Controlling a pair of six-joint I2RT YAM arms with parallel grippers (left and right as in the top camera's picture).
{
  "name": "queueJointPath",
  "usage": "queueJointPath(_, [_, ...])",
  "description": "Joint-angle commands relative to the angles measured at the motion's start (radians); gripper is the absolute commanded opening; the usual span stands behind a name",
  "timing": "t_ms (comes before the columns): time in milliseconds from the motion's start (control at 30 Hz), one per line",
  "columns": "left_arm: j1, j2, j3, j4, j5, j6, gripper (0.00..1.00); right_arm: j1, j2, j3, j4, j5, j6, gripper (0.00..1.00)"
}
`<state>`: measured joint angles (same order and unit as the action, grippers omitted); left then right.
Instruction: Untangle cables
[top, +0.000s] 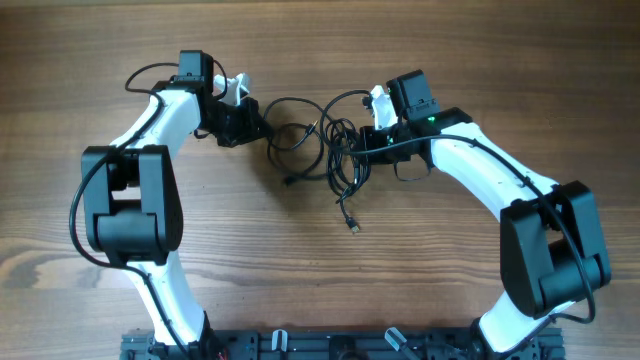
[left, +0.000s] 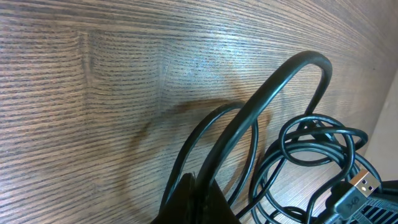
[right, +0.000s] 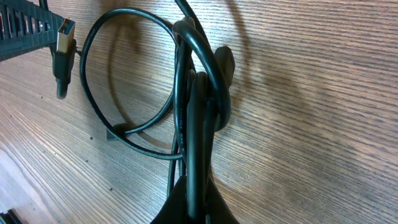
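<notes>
Left hand (top: 248, 126), right hand (top: 362, 140) clamped on cables (top: 338, 160), facing inward.

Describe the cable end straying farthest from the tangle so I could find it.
In the middle of the wooden table, black cables lie knotted. One cord leaves the knot toward the robot's base, ending in a small plug; no other end strays so far.

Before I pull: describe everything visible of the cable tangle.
The cables are thin, glossy black cords, looped and knotted on the wooden table. An open loop lies toward the left pincer, a denser knot by the right pincer; one end trails out to a silver-tipped plug. Each pincer is shut on a strand, at opposite sides.
</notes>
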<state>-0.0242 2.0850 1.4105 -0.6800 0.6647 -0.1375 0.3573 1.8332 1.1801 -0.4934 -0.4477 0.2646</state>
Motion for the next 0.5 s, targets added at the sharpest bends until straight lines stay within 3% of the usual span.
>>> queueJointPath(0, [0.003, -0.005, -0.002, -0.001, -0.023, -0.017, 0.04, -0.002, 0.009, -0.015, 0.002, 0.010, -0.003, 0.04])
queueJointPath(233, [0.035, -0.005, -0.003, -0.035, -0.304, -0.319, 0.04, -0.002, 0.009, -0.016, 0.002, 0.010, -0.003, 0.05])
queueJointPath(467, [0.101, -0.005, -0.004, -0.058, -0.308, -0.359, 0.04, -0.002, 0.009, -0.015, 0.002, 0.015, -0.003, 0.05])
